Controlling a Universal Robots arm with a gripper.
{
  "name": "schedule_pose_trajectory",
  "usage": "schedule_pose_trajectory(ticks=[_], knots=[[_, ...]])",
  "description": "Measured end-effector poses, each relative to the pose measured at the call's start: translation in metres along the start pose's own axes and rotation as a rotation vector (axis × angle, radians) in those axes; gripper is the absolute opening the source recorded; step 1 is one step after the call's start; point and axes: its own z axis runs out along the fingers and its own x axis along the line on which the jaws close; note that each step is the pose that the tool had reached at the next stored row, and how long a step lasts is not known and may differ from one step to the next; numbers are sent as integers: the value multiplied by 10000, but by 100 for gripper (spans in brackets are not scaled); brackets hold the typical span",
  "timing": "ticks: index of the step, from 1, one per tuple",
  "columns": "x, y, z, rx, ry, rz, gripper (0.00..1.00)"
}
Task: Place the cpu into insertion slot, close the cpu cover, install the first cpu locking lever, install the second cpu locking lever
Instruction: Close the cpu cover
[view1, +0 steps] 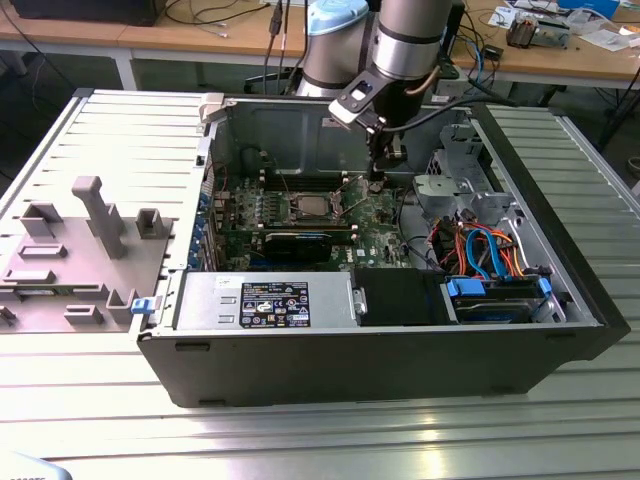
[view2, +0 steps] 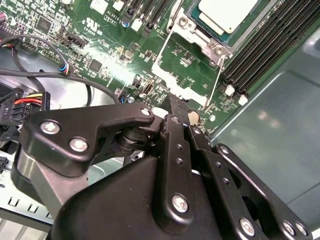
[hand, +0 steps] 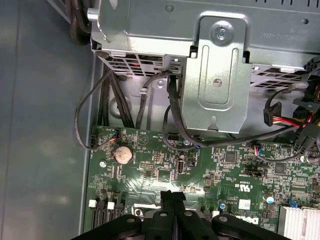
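Claw: the claw (view1: 375, 183) points down into the open case (view1: 300, 370), its fingers (view2: 172, 145) pressed together.
Claw tip: in both wrist views the tip (view2: 176, 102) (hand: 172, 196) is low over the green board (hand: 225, 170); whether it touches the board cannot be told.
Nearest things: a round coin cell (hand: 123, 154) lies on the board near the tip. In the second wrist view the free end of a thin wire lever (view2: 215, 82) is also near it.
Cpu: the cpu (view2: 227, 12) (view1: 309, 208) lies flat in the slot (view2: 192, 31), silvery top up, well apart from the claw and towards the exterior view's left of it.
Beside the slot: long black memory slots (view2: 265, 45) run along one side.
Farther out: a grey metal drive cage (hand: 215, 75) with black cables stands past the board's edge. Coloured cables (view1: 480, 250) fill the case's corner on the exterior view's right.
Case front: a silver power supply (view1: 265, 300) sits there.
Tabletop: the case rests on a ribbed metal tabletop (view1: 300, 440).
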Motion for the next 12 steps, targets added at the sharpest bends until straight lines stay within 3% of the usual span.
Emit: schedule_pose_trajectory(ticks=[12], knots=[[-9, 86, 16, 0, -1, 1, 11]])
